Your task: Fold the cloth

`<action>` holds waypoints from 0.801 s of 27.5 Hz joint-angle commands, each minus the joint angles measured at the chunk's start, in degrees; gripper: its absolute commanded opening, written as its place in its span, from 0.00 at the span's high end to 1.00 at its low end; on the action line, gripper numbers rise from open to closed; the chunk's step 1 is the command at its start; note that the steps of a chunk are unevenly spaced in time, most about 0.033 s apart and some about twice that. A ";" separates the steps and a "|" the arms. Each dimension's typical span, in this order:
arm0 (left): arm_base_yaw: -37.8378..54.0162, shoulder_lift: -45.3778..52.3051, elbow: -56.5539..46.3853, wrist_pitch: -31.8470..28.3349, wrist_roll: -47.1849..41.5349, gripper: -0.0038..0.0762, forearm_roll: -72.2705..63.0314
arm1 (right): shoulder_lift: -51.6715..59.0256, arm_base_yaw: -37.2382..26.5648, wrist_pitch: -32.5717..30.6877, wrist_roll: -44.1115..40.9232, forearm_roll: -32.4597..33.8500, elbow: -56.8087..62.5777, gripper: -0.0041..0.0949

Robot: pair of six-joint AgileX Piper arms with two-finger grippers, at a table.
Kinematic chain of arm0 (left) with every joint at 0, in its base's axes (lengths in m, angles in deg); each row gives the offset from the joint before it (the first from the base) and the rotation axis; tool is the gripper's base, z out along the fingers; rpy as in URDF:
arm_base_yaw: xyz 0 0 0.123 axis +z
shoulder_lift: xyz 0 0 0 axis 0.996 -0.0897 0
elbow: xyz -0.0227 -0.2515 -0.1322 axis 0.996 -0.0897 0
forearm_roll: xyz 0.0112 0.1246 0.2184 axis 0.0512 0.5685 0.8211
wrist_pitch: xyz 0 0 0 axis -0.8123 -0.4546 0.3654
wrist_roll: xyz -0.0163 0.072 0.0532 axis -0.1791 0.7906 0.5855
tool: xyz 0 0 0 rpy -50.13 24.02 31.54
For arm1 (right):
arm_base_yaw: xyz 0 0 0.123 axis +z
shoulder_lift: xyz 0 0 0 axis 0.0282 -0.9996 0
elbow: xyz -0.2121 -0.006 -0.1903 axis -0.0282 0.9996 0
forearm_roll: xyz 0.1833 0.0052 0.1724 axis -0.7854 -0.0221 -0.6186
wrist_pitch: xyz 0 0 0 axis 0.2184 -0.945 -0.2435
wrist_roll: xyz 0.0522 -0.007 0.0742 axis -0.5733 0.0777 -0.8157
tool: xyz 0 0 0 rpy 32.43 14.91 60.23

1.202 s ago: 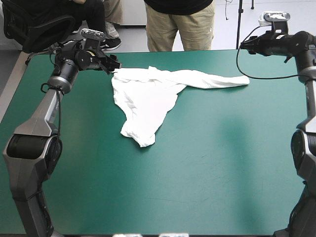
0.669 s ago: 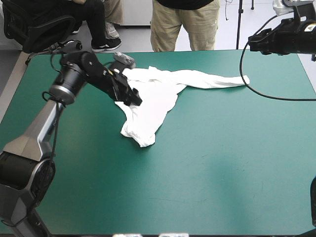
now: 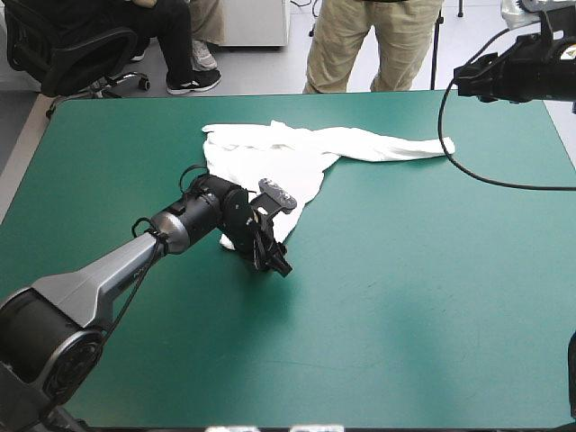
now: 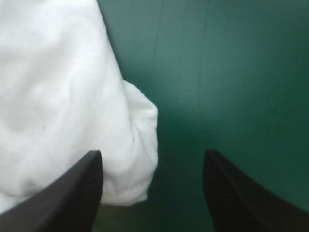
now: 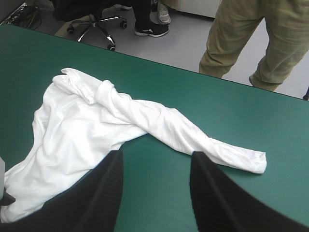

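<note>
Arm on the left reaches low across the teal-green tabletop (image 3: 405, 297), and its black-finned left end effector (image 3: 277, 263) is down at the near tip of the white short-sleeved T-shirt (image 3: 270, 162). Its fingers are spread wide with nothing gripped, and that tip lies between them, close against one. The T-shirt sprawls crumpled on the far middle, one long twisted strip running right. Far right, the right end effector (image 3: 461, 81) hangs high, fingers apart and empty.

T-shirt (image 3: 261, 162) white, plain — cover (image 3: 405, 297) teal-green, plain — tool fingers (image 4: 63, 198) black.
</note>
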 commanded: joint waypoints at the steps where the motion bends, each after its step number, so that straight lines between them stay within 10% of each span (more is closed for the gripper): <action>1: -0.28 -0.16 0.58 -3.26 -3.04 0.42 3.16 | 1.28 -0.11 3.23 0.27 -1.78 -1.06 0.54; 5: -0.28 -3.48 0.49 -3.92 -4.06 0.55 4.31 | -0.33 -0.11 3.23 0.27 -0.92 -0.93 0.54; 9: -0.28 -5.56 0.49 -2.12 -3.88 0.96 4.17 | -2.45 -0.11 3.23 -0.40 3.45 -0.93 0.54; 22: -0.28 -5.68 0.49 -0.92 -3.78 0.96 4.00 | -17.14 -0.11 14.32 -3.40 13.68 -0.93 0.52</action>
